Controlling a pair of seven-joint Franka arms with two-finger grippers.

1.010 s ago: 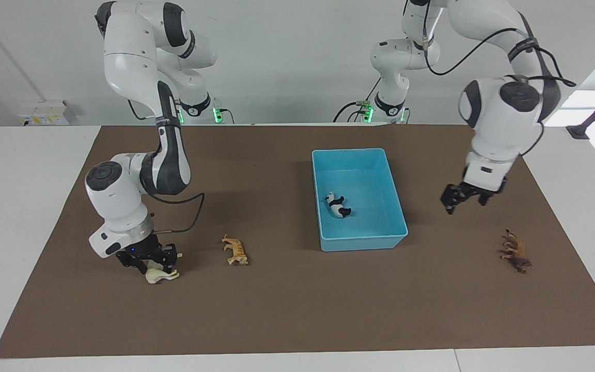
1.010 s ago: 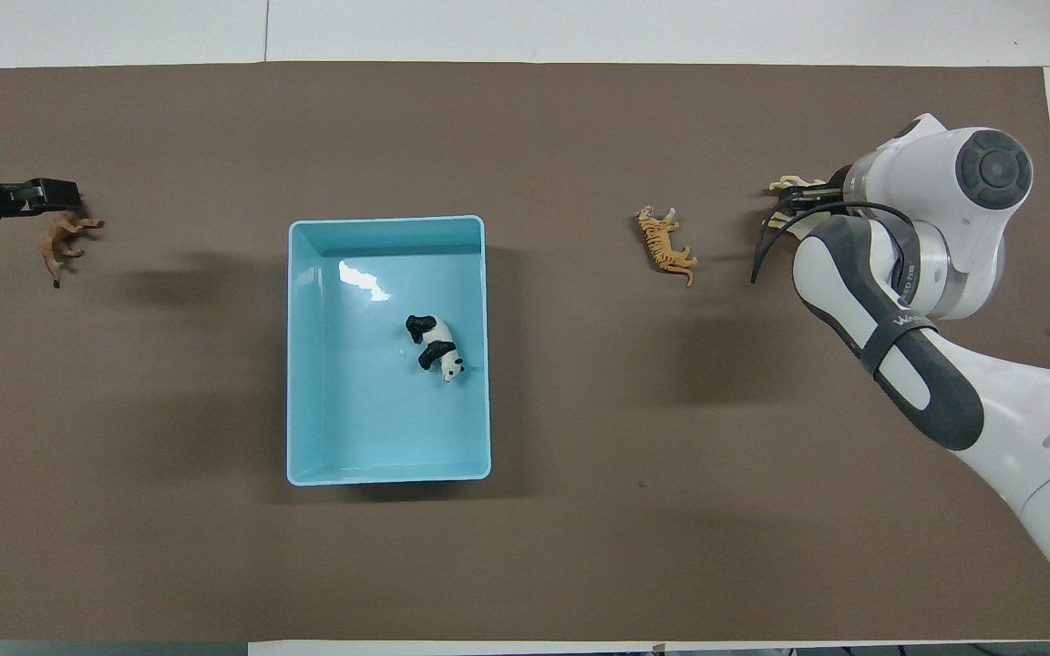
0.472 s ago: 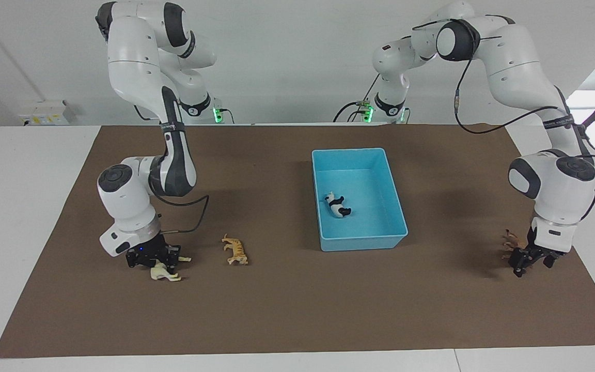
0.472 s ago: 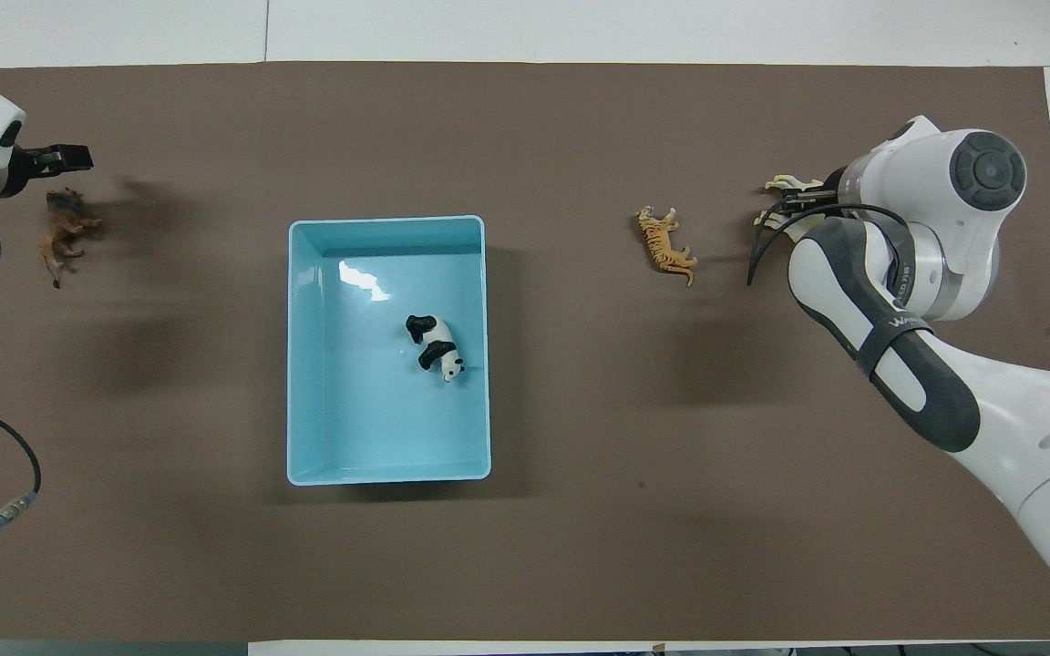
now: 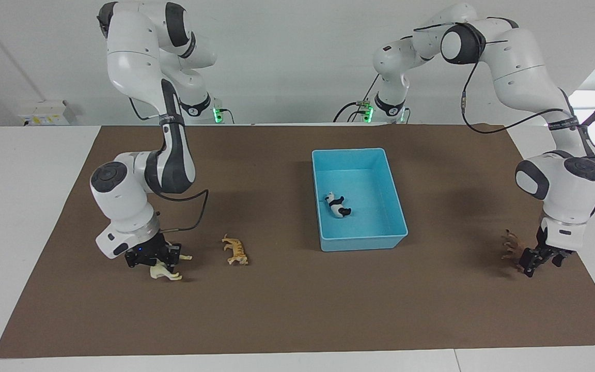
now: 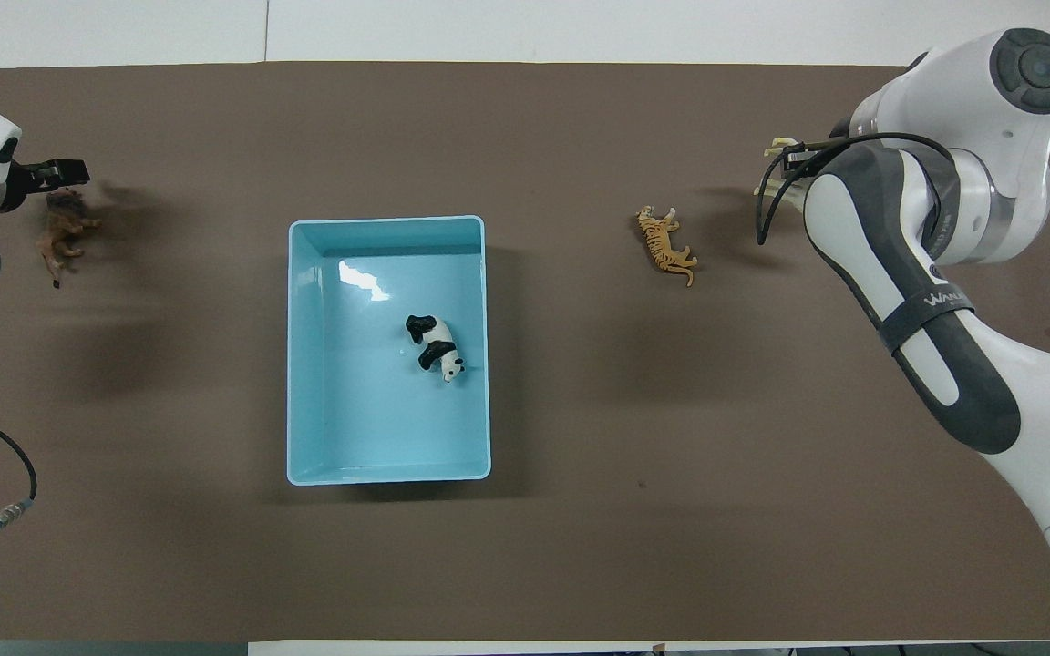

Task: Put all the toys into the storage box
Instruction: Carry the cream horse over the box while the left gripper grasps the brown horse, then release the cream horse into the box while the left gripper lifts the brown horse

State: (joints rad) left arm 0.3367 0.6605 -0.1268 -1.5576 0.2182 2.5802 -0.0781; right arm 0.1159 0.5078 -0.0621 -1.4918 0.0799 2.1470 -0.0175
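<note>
The blue box point(image 5: 359, 199) sits on the brown mat point(image 5: 287, 310) that covers the desk point(image 5: 18, 170), a little toward the left arm's end. Inside it the panda point(image 5: 338, 204) lies on its side on the floor of the box, close to the wall on the right arm's side.

The right claw point(image 5: 159, 262) is at the right arm's end of the desk, closed on the white horse point(image 5: 164, 272). The horse hangs from the fingers with its legs pointing sideways, toward the box, and looks lifted just off the mat, its shadow lying under it. From overhead only the horse's pale legs point(image 6: 778, 146) poke out past the arm's wrist.

Beside it, toward the box, the tiger point(image 5: 235, 250) lies on its side on the mat, apart from both the horse and the box.

At the left arm's end of the desk the left claw point(image 5: 535, 261) is down low at the lion point(image 5: 512, 245), right at the figurine's head end. Overhead, the claw point(image 6: 51, 175) covers the top of the lion point(image 6: 60, 235), whose body and legs stretch out toward the robots. I cannot tell whether its fingers are spread around the lion or already pinching it. The lion lies on the mat, well apart from the box.
</note>
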